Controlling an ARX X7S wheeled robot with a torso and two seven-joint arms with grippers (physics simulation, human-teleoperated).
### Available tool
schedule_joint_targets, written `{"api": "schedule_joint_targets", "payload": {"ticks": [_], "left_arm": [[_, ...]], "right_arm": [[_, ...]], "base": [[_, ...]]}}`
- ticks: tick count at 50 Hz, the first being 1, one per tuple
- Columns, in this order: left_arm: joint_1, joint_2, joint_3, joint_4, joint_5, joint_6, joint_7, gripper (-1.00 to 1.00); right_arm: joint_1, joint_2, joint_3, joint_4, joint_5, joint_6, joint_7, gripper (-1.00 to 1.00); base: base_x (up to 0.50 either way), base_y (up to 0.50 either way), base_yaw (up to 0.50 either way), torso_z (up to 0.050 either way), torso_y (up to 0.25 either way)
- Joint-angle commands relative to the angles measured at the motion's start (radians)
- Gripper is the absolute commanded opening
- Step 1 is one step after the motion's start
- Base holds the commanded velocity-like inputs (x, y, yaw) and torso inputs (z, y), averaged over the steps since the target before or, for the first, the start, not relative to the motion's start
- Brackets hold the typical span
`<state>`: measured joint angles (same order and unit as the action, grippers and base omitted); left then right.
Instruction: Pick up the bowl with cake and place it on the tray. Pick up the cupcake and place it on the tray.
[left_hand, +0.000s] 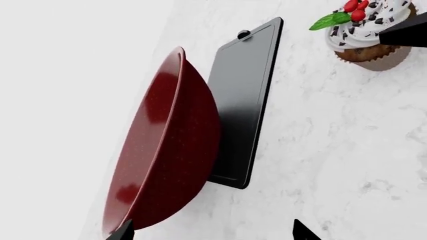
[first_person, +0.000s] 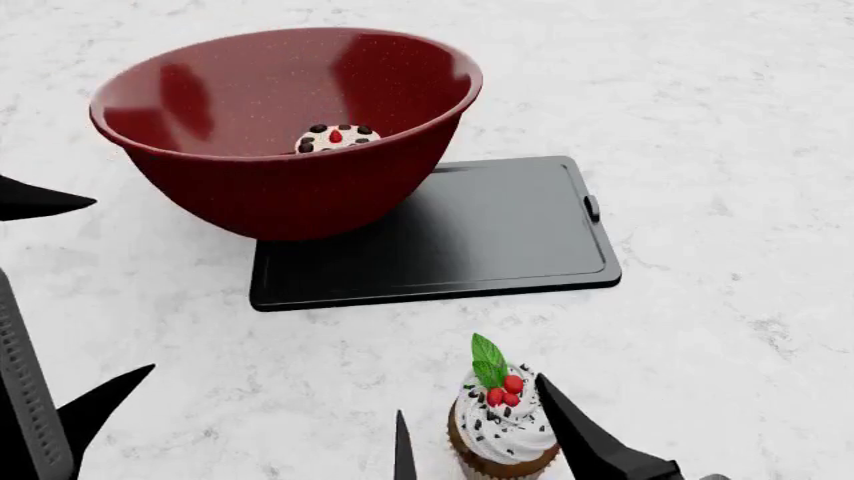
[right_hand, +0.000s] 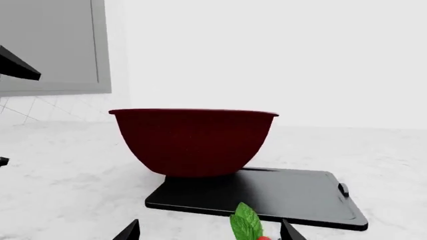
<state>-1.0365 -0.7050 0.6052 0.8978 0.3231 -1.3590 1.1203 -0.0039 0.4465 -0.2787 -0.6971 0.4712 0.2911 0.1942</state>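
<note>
Right gripper (first_person: 474, 450) spread wide, straddling upright cupcake (first_person: 505, 432) on counter (first_person: 721, 90) just before tray (first_person: 507, 225). Left gripper (left_hand: 212, 234) spread, gripping nothing, beside bowl (first_person: 287, 130). Bowl upright on tray's left end, cake (first_person: 335, 137) inside. Tray's long axis left-right.

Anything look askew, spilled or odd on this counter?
Nothing spilled or damaged. The bowl sits at the tray's left end, overhanging its edge, cake inside. The cupcake stands upright between the right pincer's fingers.
</note>
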Motion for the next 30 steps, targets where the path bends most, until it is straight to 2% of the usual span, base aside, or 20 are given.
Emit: {"api": "schedule_joint_targets", "payload": {"ticks": [1,21,30], "left_arm": [[0.01,0.0,-0.008,0.006,-0.003,0.003,-0.001,1.0],[0.008,0.004,-0.007,-0.007,-0.005,0.011,-0.003,1.0],[0.012,0.008,-0.003,-0.016,-0.007,0.02,-0.008,1.0]], "right_arm": [[0.011,-0.001,-0.011,0.04,-0.011,0.002,-0.001,1.0],[0.048,-0.004,0.021,0.087,0.001,0.01,0.02,1.0],[0.087,-0.018,0.007,0.174,0.001,0.026,0.009,1.0]], "base": [[0.0,0.0,0.0,0.0,0.0],[0.0,0.0,0.0,0.0,0.0],[0.0,0.0,0.0,0.0,0.0]]}}
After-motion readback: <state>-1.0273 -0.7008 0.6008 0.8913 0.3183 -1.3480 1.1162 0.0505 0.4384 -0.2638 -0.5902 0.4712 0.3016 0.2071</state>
